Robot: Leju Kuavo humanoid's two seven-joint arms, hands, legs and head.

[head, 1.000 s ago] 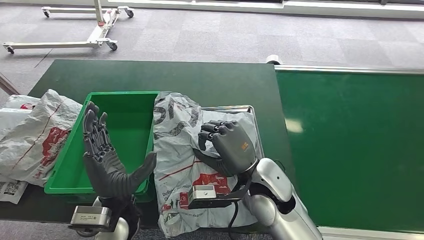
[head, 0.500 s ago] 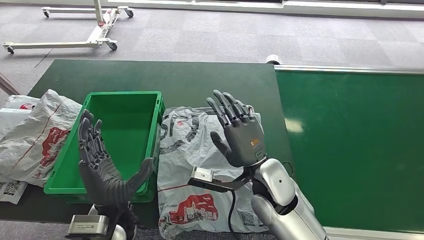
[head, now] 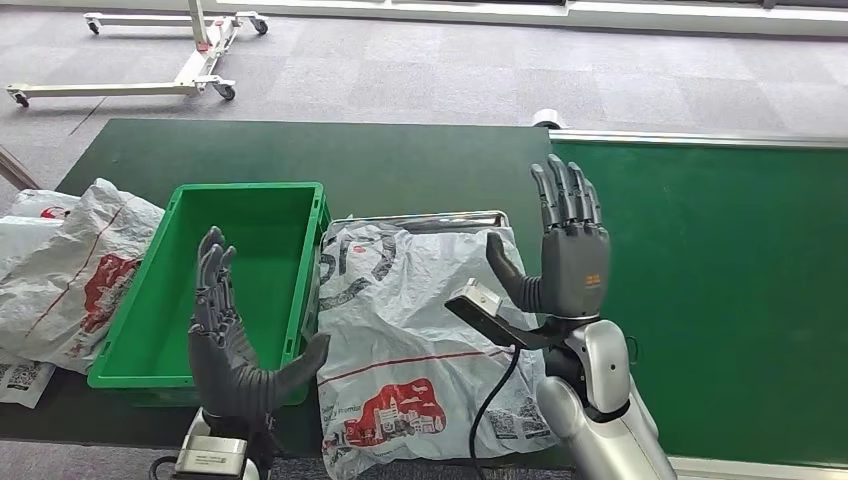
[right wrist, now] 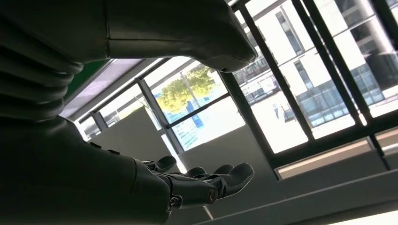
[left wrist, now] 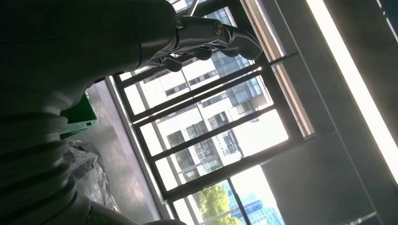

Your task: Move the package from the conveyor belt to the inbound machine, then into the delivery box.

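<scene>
left hand (head: 235, 345): nearest, raised at the near table edge, fingers spread, thumb out, holding nothing; palm faces the package, likely staged to help shift it
right hand (head: 565, 262): upright beside the package's right side, fingers straight and apart, empty; looks lifted clear of the bag
package (head: 420, 330): white printed poly bag, flat and crumpled on the metal tray (head: 425, 219), apart from both hands, near end overhanging the table edge; probably on the inbound machine stage, box step not yet done
green box (head: 250, 265): just left of the package, open, nothing visible inside; close so the bag only needs a short move
other bags (head: 70, 265): heaped left of the box
conveyor belt (head: 710, 290): green, right of the tray
far: grey carpet, white wheeled frame (head: 150, 55)
wrist views: aim up at windows and ceiling, show both hands' fingers uncurled; head view alone gives the table layout
</scene>
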